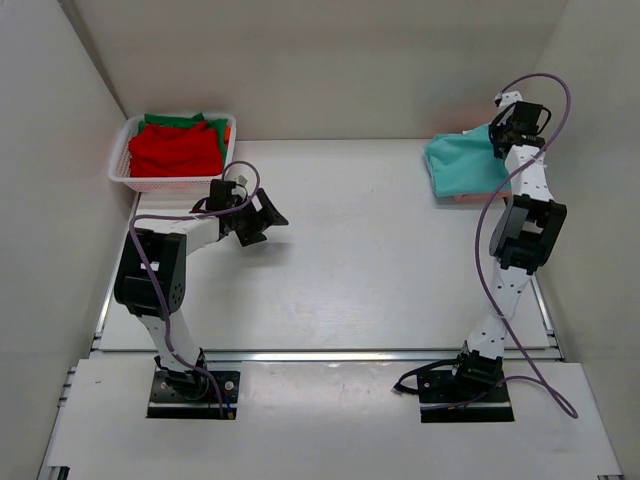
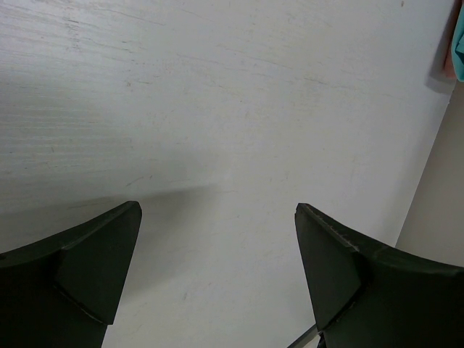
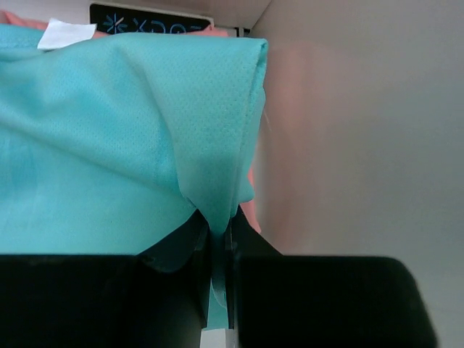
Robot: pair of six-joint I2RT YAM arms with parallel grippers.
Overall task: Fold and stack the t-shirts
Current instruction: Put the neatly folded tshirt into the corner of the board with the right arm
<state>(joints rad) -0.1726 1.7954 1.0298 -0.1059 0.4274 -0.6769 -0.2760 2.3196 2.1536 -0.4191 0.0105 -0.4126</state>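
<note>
left pincer [image 2: 217,209] spread wide, right pincer [image 3: 217,233] clamped

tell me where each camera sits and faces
Top external: above and behind, looking down at the table; left arm and right arm show.
Left wrist: on left arm, facing the table; open left hand at bottom.
Right wrist: on right arm, facing the teal t-shirt its right hand pinches.
Shared: all three catch that teal t-shirt.

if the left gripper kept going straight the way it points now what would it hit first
Probably the bare table: the left gripper, jaws wide open, faces the white surface with nothing in between. The teal t-shirt sits at the view's far right edge, out of line. Depth is unclear.
</note>
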